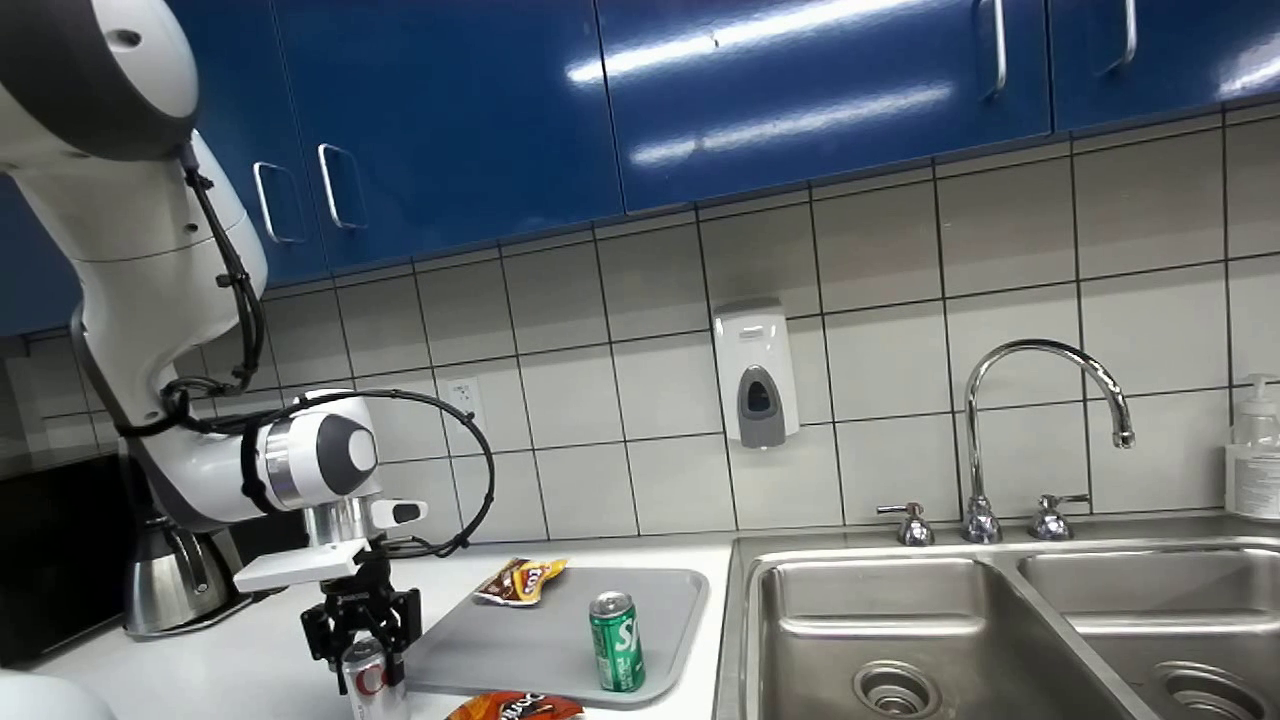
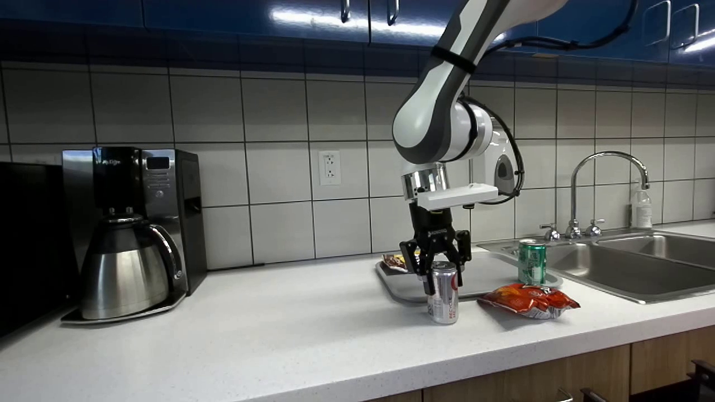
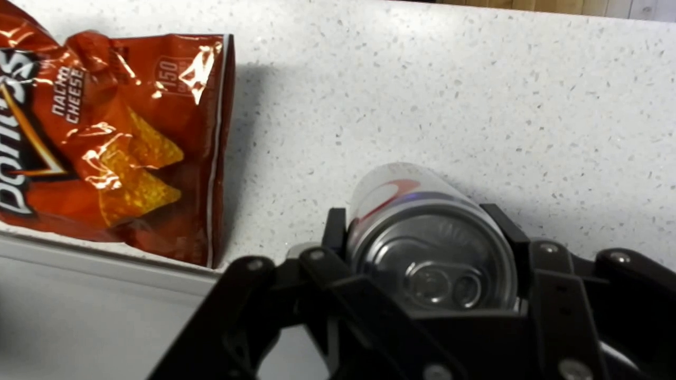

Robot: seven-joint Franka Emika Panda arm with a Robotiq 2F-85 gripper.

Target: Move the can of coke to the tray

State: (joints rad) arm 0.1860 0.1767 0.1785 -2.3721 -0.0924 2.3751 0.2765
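The can of coke [image 1: 380, 703] is silver with red lettering, not red. It stands upright on the white counter just off the tray's edge, in both exterior views [image 2: 444, 308]. In the wrist view its lid and side [image 3: 388, 187] show between the fingers. My gripper [image 2: 444, 283] points down with a finger against each side of the can's upper part, with no gap seen in the wrist view [image 3: 425, 232]. The tray [image 1: 520, 640] is flat and light grey with a low rim. It also shows in an exterior view [image 2: 491, 273] and, in part, in the wrist view [image 3: 95, 316].
A green can [image 1: 617, 640] and a yellow-brown snack bag [image 1: 520, 582] are on the tray. A red chip bag [image 2: 528, 301] lies on the counter by the tray's edge, near the can of coke. A steel sink [image 1: 900, 610] and a coffee maker [image 2: 134, 268] flank the counter.
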